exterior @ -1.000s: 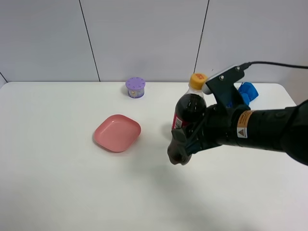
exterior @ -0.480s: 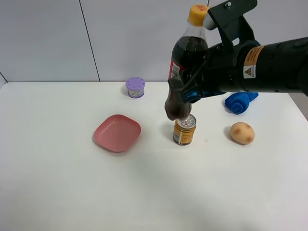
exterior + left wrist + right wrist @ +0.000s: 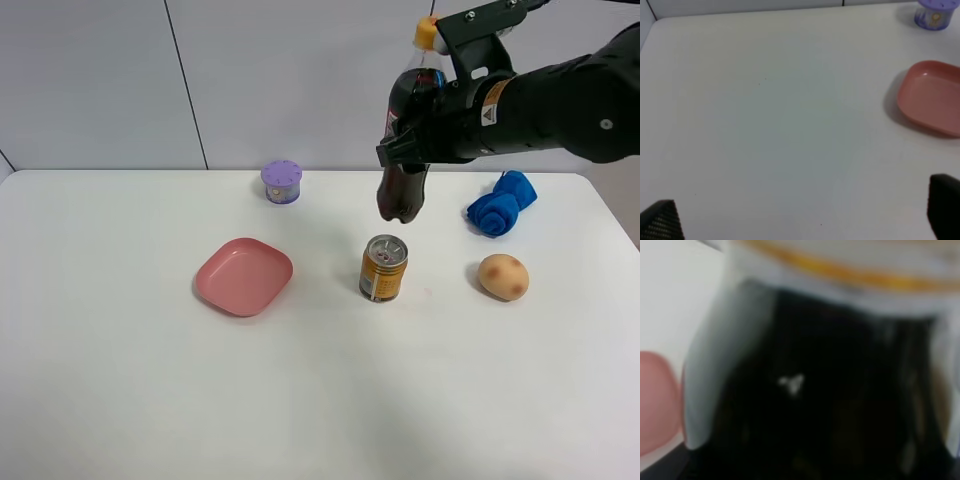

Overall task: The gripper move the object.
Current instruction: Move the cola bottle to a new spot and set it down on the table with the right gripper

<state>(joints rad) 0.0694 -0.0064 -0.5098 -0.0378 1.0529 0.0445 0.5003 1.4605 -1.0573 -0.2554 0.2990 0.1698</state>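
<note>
The cola bottle [image 3: 404, 190], clear plastic with dark liquid, a red label and an orange-yellow cap, hangs upright in the air above the table's back middle. My right gripper [image 3: 420, 140], black with an orange-and-white label, is shut on its middle. The bottle's base is a little above and behind a gold can [image 3: 384, 268]. In the right wrist view the bottle [image 3: 830, 390] fills the blurred frame. My left gripper [image 3: 800, 220] is open and empty over bare table; only its two dark fingertips [image 3: 942, 205] show.
A pink plate [image 3: 243, 276] lies left of the can and shows in the left wrist view [image 3: 932, 97]. A purple container [image 3: 282, 182] stands at the back. A blue cloth [image 3: 500, 204] and a potato [image 3: 502, 276] lie on the right.
My right gripper has lifted the bottle higher and carried it a little right and back. The can, potato and cloth have come into view.
</note>
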